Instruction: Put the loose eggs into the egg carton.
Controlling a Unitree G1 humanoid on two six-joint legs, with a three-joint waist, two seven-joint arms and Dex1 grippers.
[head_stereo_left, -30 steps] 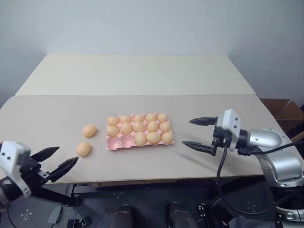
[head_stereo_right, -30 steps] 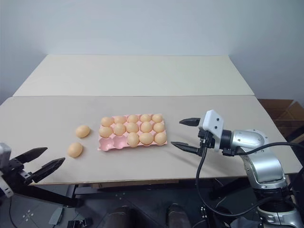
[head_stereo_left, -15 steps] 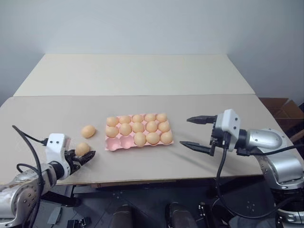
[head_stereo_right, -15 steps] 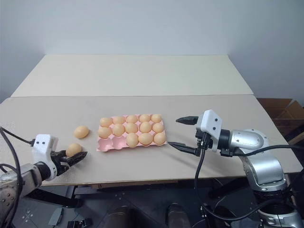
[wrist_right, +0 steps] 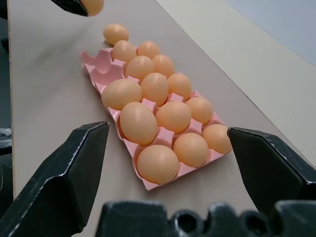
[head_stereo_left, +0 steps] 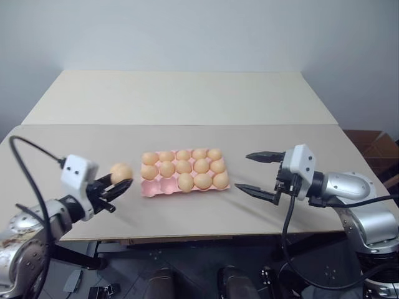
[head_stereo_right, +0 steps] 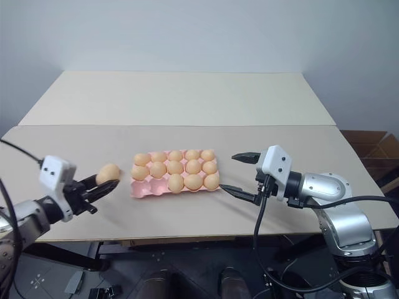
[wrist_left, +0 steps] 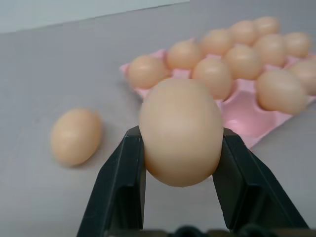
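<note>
Since the earlier frame, my left gripper (wrist_left: 180,163) has closed on one loose egg (wrist_left: 180,131) and lifted it off the table (head_stereo_left: 187,99); it now hangs left of the egg carton (head_stereo_left: 153,187). I see a second loose egg (wrist_left: 76,136) lying on the table beside the carton's left end. The carton sits mid-table with thirteen eggs and two vacant near-left cups. My right gripper (head_stereo_left: 260,175) hovers right of it, jaws wide apart, holding nothing.
</note>
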